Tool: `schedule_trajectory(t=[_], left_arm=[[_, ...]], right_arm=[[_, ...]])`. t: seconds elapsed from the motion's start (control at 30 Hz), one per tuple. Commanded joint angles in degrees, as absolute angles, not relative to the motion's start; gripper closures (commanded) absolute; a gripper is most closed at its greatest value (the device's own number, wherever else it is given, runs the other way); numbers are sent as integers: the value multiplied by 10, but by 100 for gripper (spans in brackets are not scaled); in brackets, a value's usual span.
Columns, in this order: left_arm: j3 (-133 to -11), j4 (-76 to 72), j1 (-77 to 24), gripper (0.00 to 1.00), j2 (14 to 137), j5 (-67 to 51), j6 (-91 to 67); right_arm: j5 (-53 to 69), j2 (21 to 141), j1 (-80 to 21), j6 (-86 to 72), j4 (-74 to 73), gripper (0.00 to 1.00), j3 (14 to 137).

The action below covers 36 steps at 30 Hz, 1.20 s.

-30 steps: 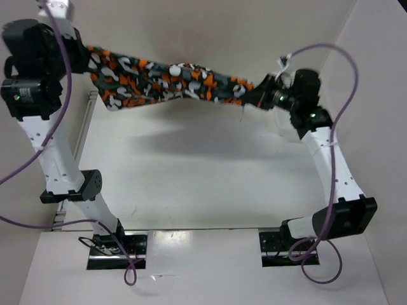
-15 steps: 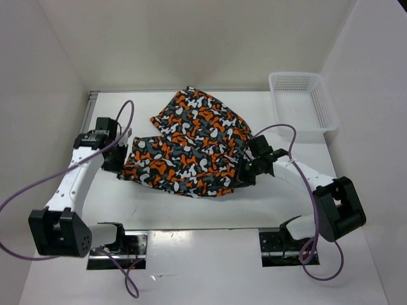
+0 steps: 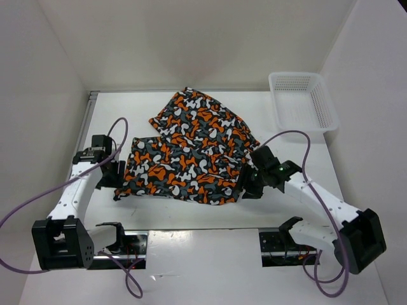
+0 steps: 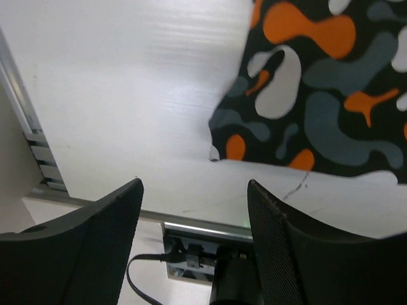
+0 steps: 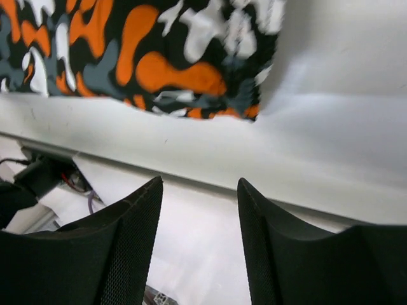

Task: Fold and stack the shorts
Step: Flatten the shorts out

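Shorts (image 3: 191, 152) lie spread on the table (image 3: 292, 206), long axis left-right, near corners just ahead of both claws, equally close. Left gripper (image 3: 118, 179) and right gripper (image 3: 247, 185) both gape empty. Orange, black, grey and white print, mostly flat, slightly rumpled, unfolded.

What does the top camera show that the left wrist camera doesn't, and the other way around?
Only the top view shows the whole shorts laid out, the white basket at the far right corner, and the right gripper by the shorts' near right edge. Only the left wrist view shows the left gripper up close, its fingers apart with nothing between them, and a cable below the table edge. Both show the shorts' near left corner lying on the white table.
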<state>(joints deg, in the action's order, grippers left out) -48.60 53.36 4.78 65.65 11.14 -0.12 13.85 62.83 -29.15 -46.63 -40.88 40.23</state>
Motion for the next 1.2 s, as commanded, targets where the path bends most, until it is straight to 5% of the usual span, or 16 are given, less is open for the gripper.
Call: schedule_trajectory(t=[0.0, 0.33, 0.9, 1.07, 1.1, 1.13, 1.17], left_arm=[[-484, 469, 59, 26, 642, 138, 0], [-610, 291, 140, 23, 833, -34, 0], [-793, 202, 55, 15, 1104, -122, 0], [-817, 202, 50, 47, 1150, -118, 0], [-823, 207, 50, 62, 1150, -124, 0], [-824, 207, 50, 73, 1156, -129, 0], [-824, 207, 50, 83, 1162, -129, 0]], right_arm=[[91, 596, -321, -513, -433, 43, 404], [81, 707, -321, -540, -255, 26, 365], [124, 774, -326, -521, -198, 31, 345], [142, 774, -326, -509, -224, 37, 331], [147, 774, -326, -509, -224, 46, 325], [153, 767, -326, -509, -218, 70, 320], [153, 767, -326, -509, -218, 82, 313]])
